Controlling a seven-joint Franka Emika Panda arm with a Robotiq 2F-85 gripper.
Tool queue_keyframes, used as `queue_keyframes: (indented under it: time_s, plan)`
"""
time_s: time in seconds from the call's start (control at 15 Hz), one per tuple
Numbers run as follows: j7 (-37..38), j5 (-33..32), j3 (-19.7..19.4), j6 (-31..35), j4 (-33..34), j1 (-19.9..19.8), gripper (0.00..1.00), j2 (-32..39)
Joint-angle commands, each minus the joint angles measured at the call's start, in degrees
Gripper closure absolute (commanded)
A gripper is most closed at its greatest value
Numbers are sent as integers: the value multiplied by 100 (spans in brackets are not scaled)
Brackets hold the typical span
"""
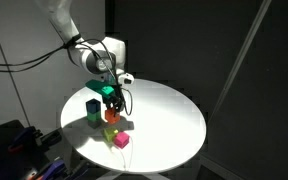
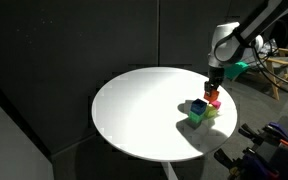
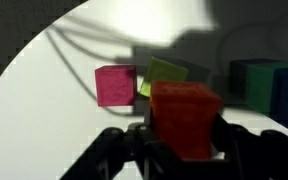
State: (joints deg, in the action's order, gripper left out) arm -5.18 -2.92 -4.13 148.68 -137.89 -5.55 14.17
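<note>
Both exterior views look down on the round table [image 1: 174, 120] from above and some way off, from different sides, and share the whole tabletop, the arm [image 1: 69, 30] and the blocks [image 1: 109, 118]. The wrist view sits just behind the gripper [image 3: 184, 140], very close to the red block [image 3: 184, 115], looking down at the table, with its edge in the corner.

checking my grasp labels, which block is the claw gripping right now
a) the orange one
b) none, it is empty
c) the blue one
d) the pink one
a, in the wrist view the claw is shut on the orange block, while the pink block lies apart on the table
</note>
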Motion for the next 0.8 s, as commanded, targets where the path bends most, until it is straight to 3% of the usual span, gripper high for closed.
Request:
queue_keyframes:
  time_s: [0.0, 0.73]
  plan:
    - [-317, 89, -23, 185, 67, -166, 73, 105]
    - [-731, 157, -50, 501, 66, -567, 73, 297]
